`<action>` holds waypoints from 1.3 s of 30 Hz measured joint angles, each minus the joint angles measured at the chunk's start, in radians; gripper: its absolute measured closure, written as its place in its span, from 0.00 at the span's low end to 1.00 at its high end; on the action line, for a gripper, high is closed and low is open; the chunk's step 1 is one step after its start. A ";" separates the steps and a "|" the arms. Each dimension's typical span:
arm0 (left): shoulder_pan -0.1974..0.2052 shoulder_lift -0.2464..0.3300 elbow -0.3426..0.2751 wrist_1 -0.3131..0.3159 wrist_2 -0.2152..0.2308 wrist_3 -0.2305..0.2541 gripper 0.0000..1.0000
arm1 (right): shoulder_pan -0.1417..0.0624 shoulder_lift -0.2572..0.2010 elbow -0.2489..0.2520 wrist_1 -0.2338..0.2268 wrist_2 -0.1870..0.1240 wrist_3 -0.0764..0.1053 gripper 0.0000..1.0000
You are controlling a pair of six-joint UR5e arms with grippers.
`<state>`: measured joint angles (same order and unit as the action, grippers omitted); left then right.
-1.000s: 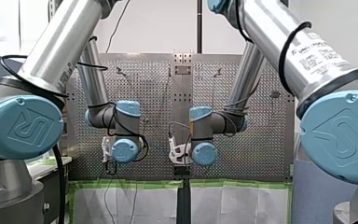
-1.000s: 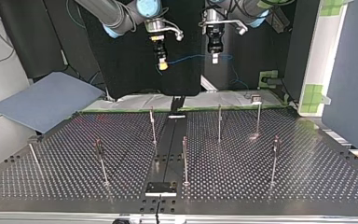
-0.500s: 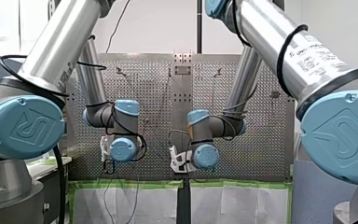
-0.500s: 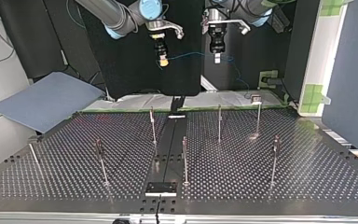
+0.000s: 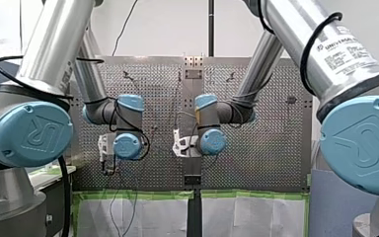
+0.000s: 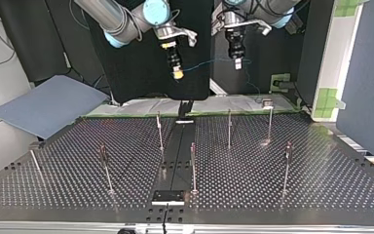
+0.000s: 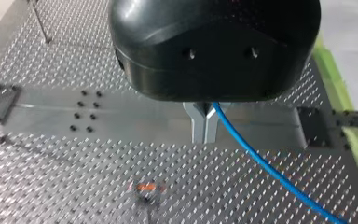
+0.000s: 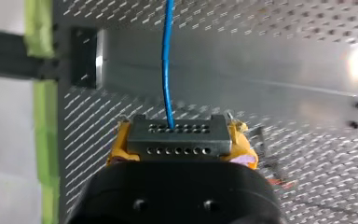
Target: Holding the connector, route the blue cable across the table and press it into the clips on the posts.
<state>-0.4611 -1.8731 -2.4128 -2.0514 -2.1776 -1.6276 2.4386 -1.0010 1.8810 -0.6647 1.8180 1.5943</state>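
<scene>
In the right wrist view my right gripper (image 8: pixel 179 147) is shut on a dark grey connector (image 8: pixel 177 135), clamped between its yellow pads (image 8: pixel 119 147). The blue cable (image 8: pixel 167 56) leaves the connector and runs ahead over the table. In the left wrist view my left gripper (image 7: pixel 206 125) has its metal fingers shut on the blue cable (image 7: pixel 270 175), which trails off to one side. In the top view both hang high behind the table, my right gripper (image 6: pixel 177 74) left of my left gripper (image 6: pixel 237 62), with the cable (image 6: pixel 208 62) strung between them. Thin posts (image 6: pixel 159 131) with clips stand on the perforated table (image 6: pixel 321 175).
More posts (image 6: pixel 229 127) (image 6: pixel 193 165) (image 6: pixel 286 165) stand across the table. A dark rail (image 6: pixel 177 146) runs down the middle to a small black plate (image 6: pixel 168 196). A grey-blue board (image 6: pixel 48 105) lies at the top view's left. Green tape (image 6: pixel 282 80) marks the far edge.
Both grippers have shifted together toward the top view's right, with the cable still strung between them. In the front view the wrists moved left and a little upward.
</scene>
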 joint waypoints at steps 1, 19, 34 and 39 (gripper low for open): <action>0.003 0.010 0.003 -0.010 -0.010 0.000 1.00 | -0.001 -0.010 -0.009 0.009 -0.010 0.007 1.00; 0.056 0.167 0.072 -0.167 -0.076 0.003 1.00 | -0.003 -0.168 -0.166 0.166 -0.156 0.050 1.00; 0.083 0.305 0.098 -0.305 -0.080 -0.102 1.00 | 0.002 -0.137 -0.283 0.230 -0.181 0.063 1.00; 0.085 0.340 0.098 -0.340 -0.052 -0.109 1.00 | 0.012 -0.131 -0.315 0.244 -0.184 0.064 1.00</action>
<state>-0.3762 -1.5332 -2.3145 -2.3915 -2.2293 -1.7363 2.4505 -1.1316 1.5661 -0.4205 1.6337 1.6585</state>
